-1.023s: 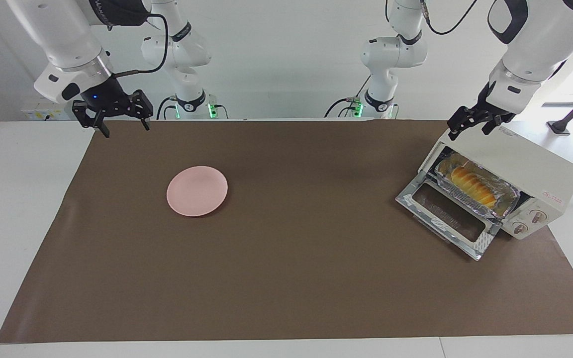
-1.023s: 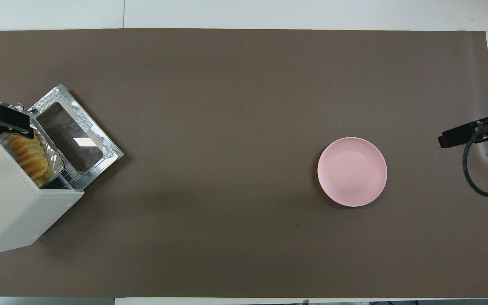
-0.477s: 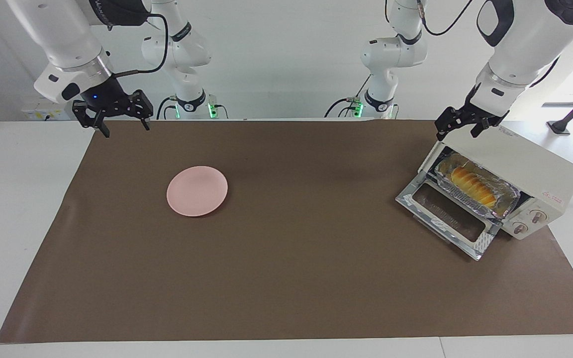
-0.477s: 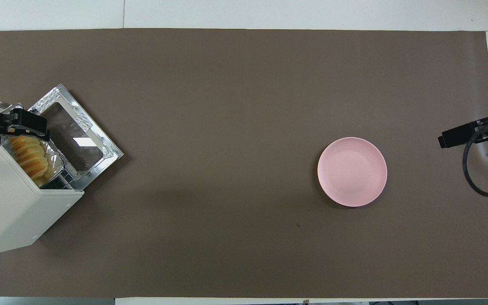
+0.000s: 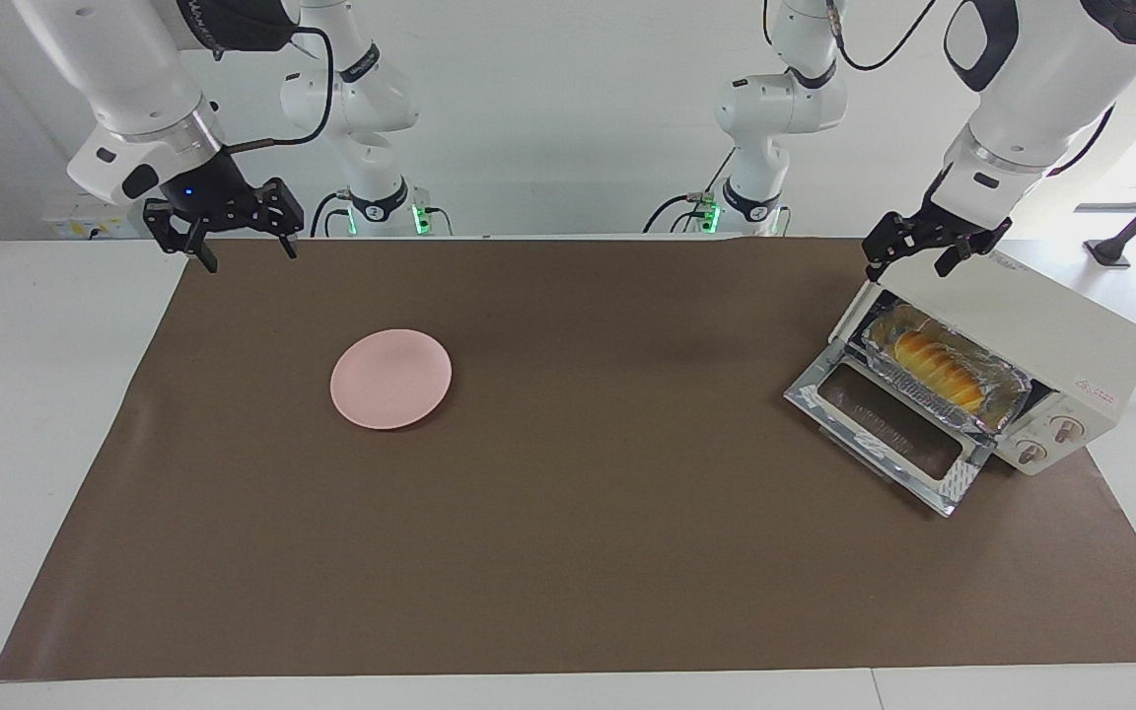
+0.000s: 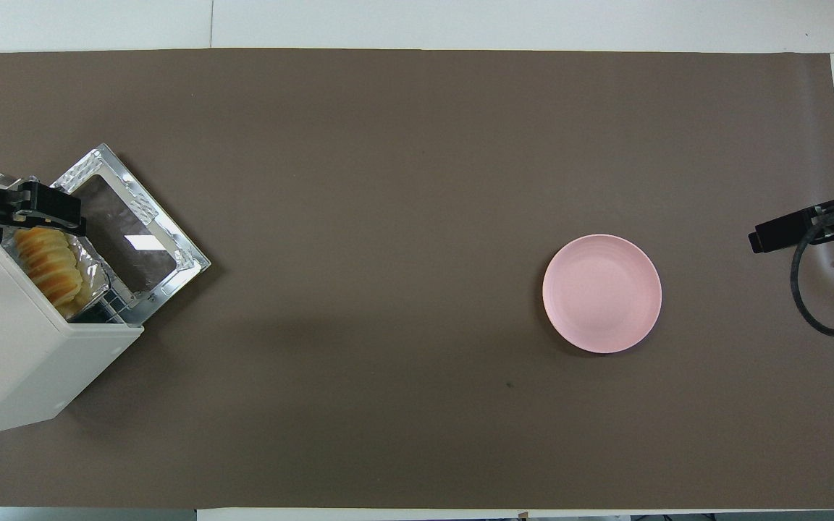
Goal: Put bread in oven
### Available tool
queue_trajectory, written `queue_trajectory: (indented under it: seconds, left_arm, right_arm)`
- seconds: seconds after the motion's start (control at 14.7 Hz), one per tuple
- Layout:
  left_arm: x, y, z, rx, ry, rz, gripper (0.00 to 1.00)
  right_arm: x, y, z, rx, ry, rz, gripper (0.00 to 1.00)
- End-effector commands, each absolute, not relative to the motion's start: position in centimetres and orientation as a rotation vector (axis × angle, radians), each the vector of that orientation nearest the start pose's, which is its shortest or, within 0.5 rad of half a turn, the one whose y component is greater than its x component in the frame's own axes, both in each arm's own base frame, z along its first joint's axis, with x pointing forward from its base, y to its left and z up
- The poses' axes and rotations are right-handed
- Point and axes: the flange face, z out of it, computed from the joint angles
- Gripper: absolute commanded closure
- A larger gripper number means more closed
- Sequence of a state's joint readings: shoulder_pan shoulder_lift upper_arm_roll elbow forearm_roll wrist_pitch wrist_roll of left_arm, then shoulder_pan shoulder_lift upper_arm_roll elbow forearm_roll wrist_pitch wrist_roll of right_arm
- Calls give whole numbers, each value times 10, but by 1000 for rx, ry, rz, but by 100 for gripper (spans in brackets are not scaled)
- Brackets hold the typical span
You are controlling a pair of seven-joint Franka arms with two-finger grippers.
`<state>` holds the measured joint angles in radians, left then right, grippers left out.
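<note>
The bread lies in the oven, below the left gripper, whose fingers are apart and empty.

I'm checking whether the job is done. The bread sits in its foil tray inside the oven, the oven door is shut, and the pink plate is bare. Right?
Not quite: the oven door hangs open, as the facing view shows. The rest holds: the bread sits in its foil tray inside the oven, and the pink plate is bare.
</note>
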<state>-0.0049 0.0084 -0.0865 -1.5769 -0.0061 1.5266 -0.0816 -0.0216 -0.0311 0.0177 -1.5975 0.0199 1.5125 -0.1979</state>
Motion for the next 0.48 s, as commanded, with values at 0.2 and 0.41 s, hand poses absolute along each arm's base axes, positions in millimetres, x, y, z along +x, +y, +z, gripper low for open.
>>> queue_trajectory:
  seconds: [0.2,0.41]
  left_arm:
    - [551,-50,614,-3165,46,47,0]
    - [554,-50,616,-3167,41,20,0]
  right_arm:
    - [530,-1,625,-3094,-275,91,0]
    - [530,-1,625,-3094,-275,91,0]
